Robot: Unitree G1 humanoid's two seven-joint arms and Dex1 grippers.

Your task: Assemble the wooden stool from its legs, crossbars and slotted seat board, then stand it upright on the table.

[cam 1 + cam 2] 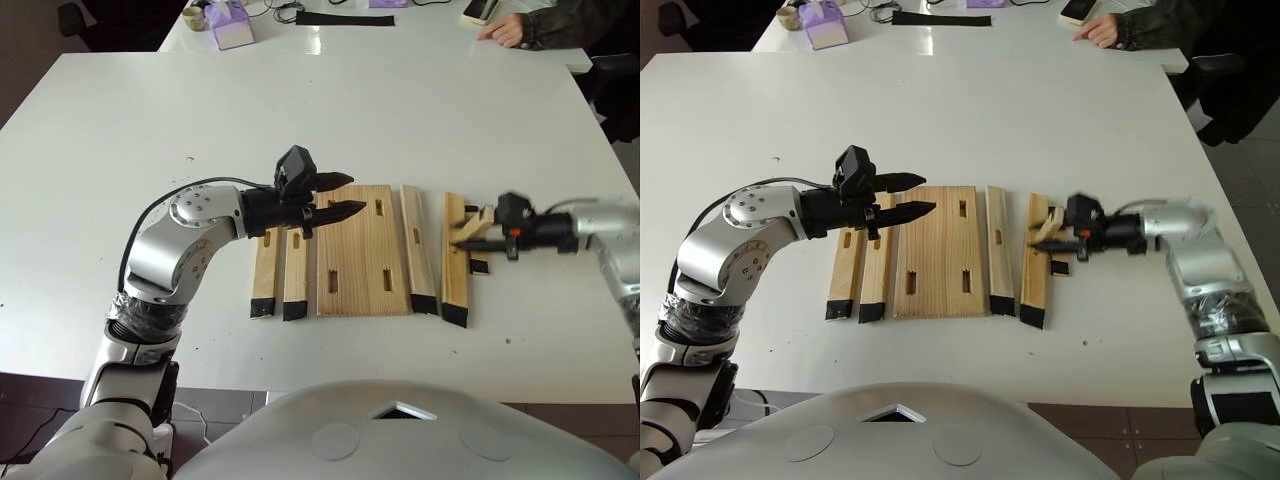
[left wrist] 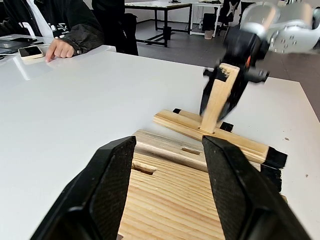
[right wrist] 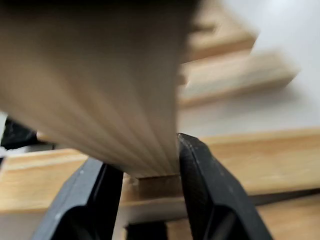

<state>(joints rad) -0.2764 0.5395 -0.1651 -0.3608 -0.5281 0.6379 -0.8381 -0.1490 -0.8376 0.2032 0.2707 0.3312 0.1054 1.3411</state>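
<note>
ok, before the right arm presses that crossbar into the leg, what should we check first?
1. Grip: right gripper is opening around the crossbar, with a finger on each side. Not ok.
2. Contact: the crossbar's lower end touches the rightmost leg. Ok.
3. Whether it sits in a slot: the joint is hidden. Cannot tell.
4. Crossbar angle: it leans rather than standing square to the leg. Probably not ok.
5. Left gripper: open and empty, above the seat board, free to steady the leg. Ok.
6. Other three legs: lying flat beside the board, away from the joint. Ok.
</note>
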